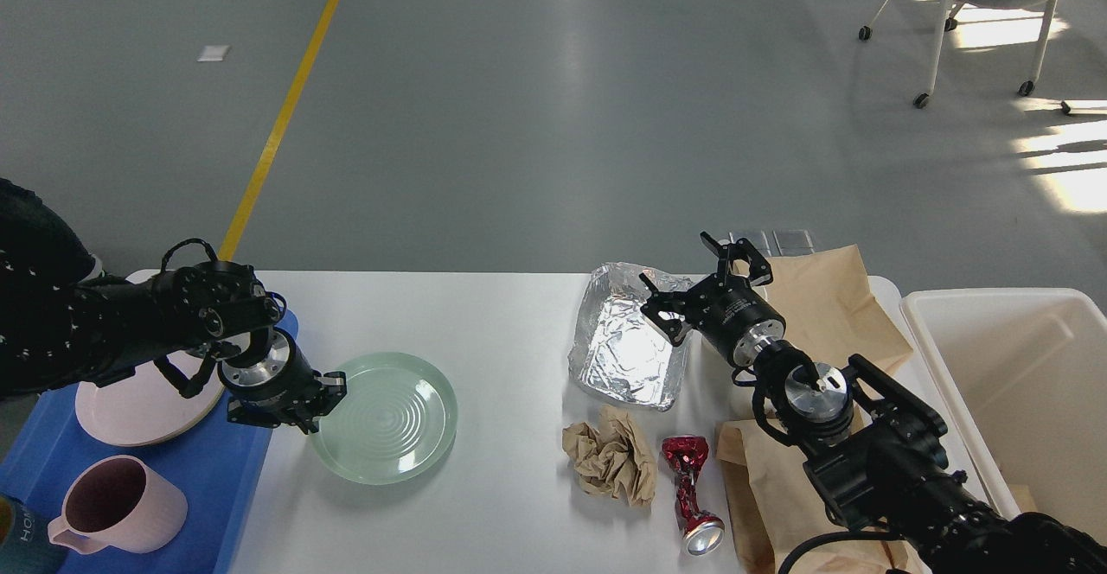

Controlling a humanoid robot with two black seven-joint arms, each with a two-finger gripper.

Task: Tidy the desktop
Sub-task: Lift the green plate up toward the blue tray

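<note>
The desktop (493, 315) is a white tabletop with rounded corners. A pale green glass plate (389, 418) is held just above its left half. My left gripper (318, 403) sits at the plate's left rim and looks shut on that edge. On the right, my right gripper (697, 282) hovers open over the right edge of a crinkled foil tray (623, 349), with nothing between its fingers. A crumpled brown paper ball (610, 455) and a crushed red can (689, 492) lie near the front edge.
A blue tray (220, 479) at the left end holds a pink plate (130, 401) and a pink mug (117, 505). Brown paper bags (826, 297) lie under my right arm. A cream-white bin (1012, 366) stands off the right end. A wheeled chair (977, 3) is far back right.
</note>
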